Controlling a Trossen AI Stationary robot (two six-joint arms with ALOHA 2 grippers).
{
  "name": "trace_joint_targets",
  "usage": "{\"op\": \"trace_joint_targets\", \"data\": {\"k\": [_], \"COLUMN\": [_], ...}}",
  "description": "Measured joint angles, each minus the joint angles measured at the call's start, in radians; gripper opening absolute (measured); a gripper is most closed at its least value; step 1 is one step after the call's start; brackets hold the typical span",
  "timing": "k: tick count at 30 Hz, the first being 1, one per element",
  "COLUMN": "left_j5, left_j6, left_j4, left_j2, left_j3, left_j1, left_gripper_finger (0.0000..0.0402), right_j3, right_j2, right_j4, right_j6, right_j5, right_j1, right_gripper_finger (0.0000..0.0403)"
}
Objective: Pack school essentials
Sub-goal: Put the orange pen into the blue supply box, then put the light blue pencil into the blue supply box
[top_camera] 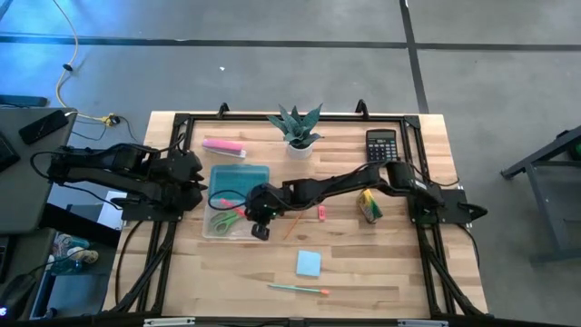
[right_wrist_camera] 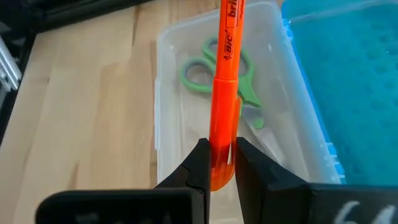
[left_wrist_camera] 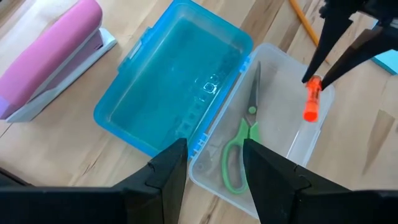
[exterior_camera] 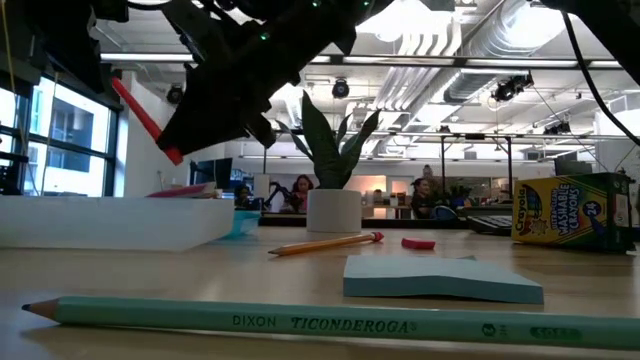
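Teal pencil (exterior_camera: 300, 322) fills low view—right pincer (right_wrist_camera: 217, 163) pinching red pen (right_wrist_camera: 225, 93) over scissors (right_wrist_camera: 217, 78).

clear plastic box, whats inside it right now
Only the green-handled scissors lie inside the clear box. The red pen, pinched in the right gripper fingers, hangs above it, not yet in. The pen hides part of the scissors in the right wrist view.

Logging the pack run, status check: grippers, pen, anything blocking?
Right gripper shut on red pen, over clear box. Left gripper open, beside box. Green-handled scissors already inside; nothing blocking.
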Motion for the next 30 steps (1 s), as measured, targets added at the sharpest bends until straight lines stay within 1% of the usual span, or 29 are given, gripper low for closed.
{"op": "trace_joint_targets", "data": {"k": [4, 10, 14, 17, 22, 30], "left_j5": [0.000, -0.004, -0.017, -0.018, -0.018, -0.017], "left_j6": [0.000, 0.000, 0.000, 0.000, 0.000, 0.000], "left_j4": [0.015, 0.018, 0.021, 0.021, 0.021, 0.020], "left_j2": [0.000, 0.000, 0.000, 0.000, 0.000, 0.000], "left_j3": [0.000, 0.000, 0.000, 0.000, 0.000, 0.000], "left_j1": [0.000, 0.000, 0.000, 0.000, 0.000, 0.000], "left_gripper_finger": [0.0145, 0.0145, 0.0145, 0.0145, 0.0145, 0.0145], "right_j3": [0.000, -0.003, -0.001, -0.003, -0.002, -0.002], "right_j2": [0.013, 0.039, 0.055, 0.060, 0.058, 0.058], "right_j4": [0.002, 0.010, 0.005, 0.004, 0.006, 0.001], "right_j6": [-0.014, -0.001, 0.006, 0.006, 0.006, 0.065], "right_j5": [0.001, -0.026, -0.113, -0.114, -0.112, -0.100], "right_j1": [0.004, 0.014, 0.007, 0.006, 0.006, 0.007], "right_gripper_finger": [0.0030, 0.0030, 0.0031, 0.0038, 0.0061, 0.0122]}}
